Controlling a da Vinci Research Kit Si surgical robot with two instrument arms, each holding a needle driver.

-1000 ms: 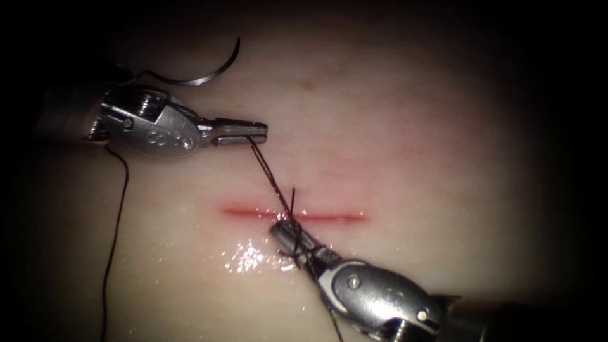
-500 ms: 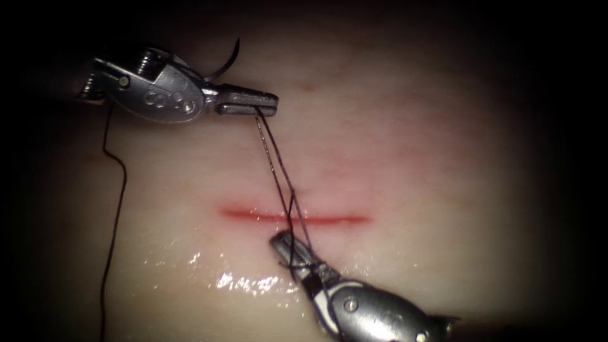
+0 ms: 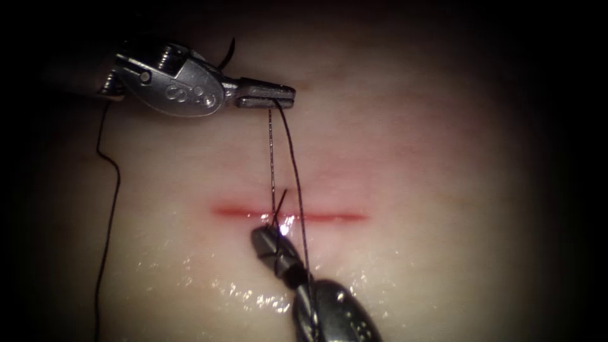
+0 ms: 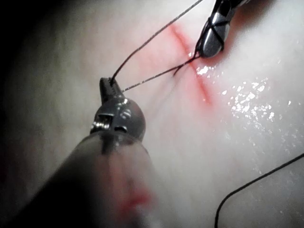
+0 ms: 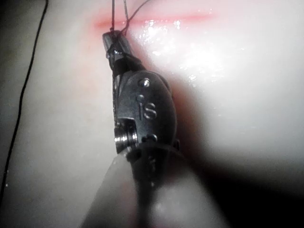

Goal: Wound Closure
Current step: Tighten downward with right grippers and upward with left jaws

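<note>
Left hand (image 3: 266, 96) is sitting above the cut (image 3: 288, 214), jaws closed on the thread (image 3: 272, 152); two strands are running from it down to the cut's midpoint. Over the last second it has been climbing up and away from the cut, so the strands are lengthening and looking taut. Right hand (image 3: 269, 239) is parked just below the cut at that same midpoint, jaws looking closed with thread wrapped around them and a short thread tail sticking up at the tip; it has barely been shifting, rotating slightly. Needle (image 3: 228, 52) is out of the tissue (image 3: 411, 158), lying free above and left of the cut, mostly hidden behind the left hand, held by neither hand. A long slack run of thread is trailing down the far left. Progress, judging from this: one pass of thread is sitting through the cut's middle and a knot throw appears to be getting tightened there. The cut's left and right ends are showing open red with no stitches, so most of the closure is looking undone.
</note>
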